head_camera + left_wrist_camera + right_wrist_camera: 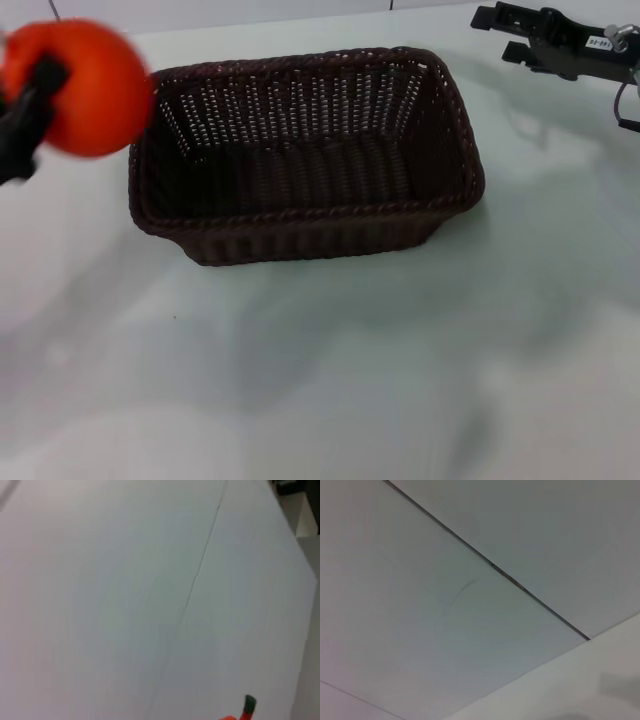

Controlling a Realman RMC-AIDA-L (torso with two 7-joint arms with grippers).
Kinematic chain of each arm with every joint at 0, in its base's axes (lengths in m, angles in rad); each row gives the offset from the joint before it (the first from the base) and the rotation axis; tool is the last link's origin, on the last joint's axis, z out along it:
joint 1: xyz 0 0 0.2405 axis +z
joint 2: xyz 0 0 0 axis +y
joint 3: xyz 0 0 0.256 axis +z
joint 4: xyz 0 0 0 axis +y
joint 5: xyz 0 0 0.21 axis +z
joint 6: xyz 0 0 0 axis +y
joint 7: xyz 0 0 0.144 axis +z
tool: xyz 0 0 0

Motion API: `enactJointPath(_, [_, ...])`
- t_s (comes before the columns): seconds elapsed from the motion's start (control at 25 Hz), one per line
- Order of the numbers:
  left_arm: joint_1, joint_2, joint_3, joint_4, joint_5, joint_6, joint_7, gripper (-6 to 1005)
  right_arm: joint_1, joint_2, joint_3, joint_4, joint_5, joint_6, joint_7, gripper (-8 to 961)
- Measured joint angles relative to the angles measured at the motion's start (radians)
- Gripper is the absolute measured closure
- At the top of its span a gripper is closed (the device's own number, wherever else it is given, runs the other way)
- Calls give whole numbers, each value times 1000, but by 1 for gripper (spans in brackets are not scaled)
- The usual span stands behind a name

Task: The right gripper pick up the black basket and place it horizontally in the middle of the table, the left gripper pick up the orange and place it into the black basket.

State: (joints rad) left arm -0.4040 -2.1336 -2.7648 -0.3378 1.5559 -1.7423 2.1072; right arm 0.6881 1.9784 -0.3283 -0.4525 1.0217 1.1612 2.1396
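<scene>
The black basket (300,150) lies lengthwise in the middle of the white table (330,370), open side up and empty. My left gripper (35,95) is shut on the orange (85,85) and holds it in the air just beyond the basket's left end. The orange's nub and dark stem (247,706) show at the edge of the left wrist view. My right gripper (500,33) is open and empty at the far right, behind the basket's right corner and apart from it.
A thin seam (200,565) runs between the white panels behind the table and also shows in the right wrist view (495,567). The table's far edge (250,28) lies just behind the basket. Bare white surface lies in front of the basket.
</scene>
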Motion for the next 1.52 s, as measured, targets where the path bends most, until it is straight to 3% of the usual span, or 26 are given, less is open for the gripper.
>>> enactJointPath(0.2, [-82,-31,36,0,9,127,-52,843,-8,7,-6,0,37,7,-12,23])
enactJointPath(0.72, [-74,-34,54,19,-38,151,-57,477,-3,26,-6,0,55,-22,-76,23])
enactJointPath(0.92, [-19,-34,52,44,-155,65,6,268,-4,42,-4,-2,122,-69,-182,23])
enactJointPath(1.16, [76,-34,48,74,-350,-46,97,51,-30,73,1,0,353,-128,-480,23])
enactJointPath(1.32, [148,-32,17,109,-459,-89,144,51,-48,99,3,7,541,-192,-736,23])
enactJointPath(1.52, [208,-34,-33,116,-481,-125,146,51,-55,101,3,60,729,-200,-927,23])
